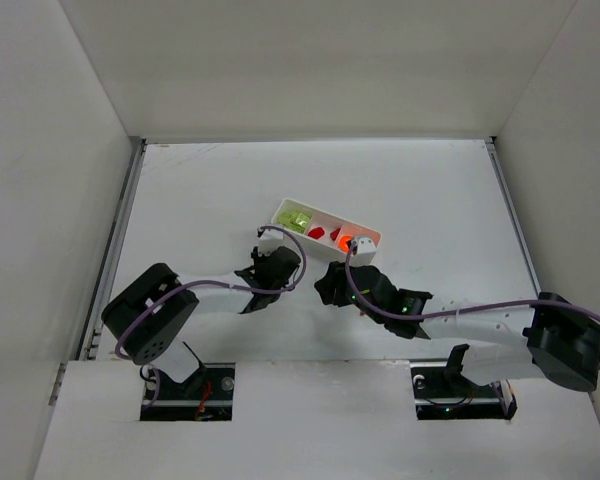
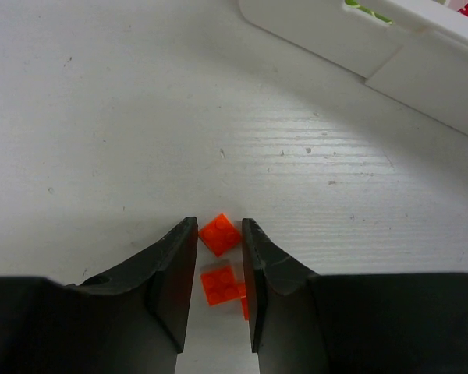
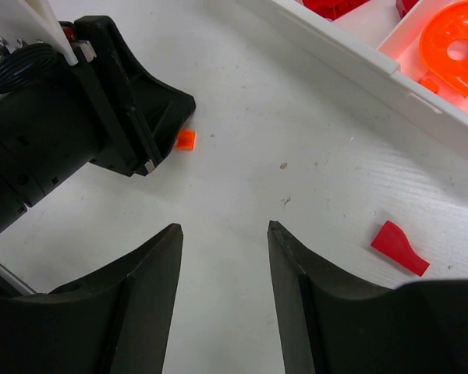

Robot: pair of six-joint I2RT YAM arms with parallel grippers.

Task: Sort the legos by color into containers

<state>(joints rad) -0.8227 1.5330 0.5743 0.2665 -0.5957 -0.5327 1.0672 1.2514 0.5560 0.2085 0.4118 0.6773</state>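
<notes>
On the table (image 2: 218,117), the left gripper's (image 2: 218,226) jaws flank two orange legos (image 2: 221,282).

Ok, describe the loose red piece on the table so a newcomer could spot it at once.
Start at the long white tray; on the bare table just in front of its near wall, beside the right arm's fingers, lies one red piece. It is flared at one end and deep red, unlike the square orange pieces between the left fingers.

Top view overhead, far; 2 wrist views close, sharing tray (image 2: 327,39) wall.
</notes>
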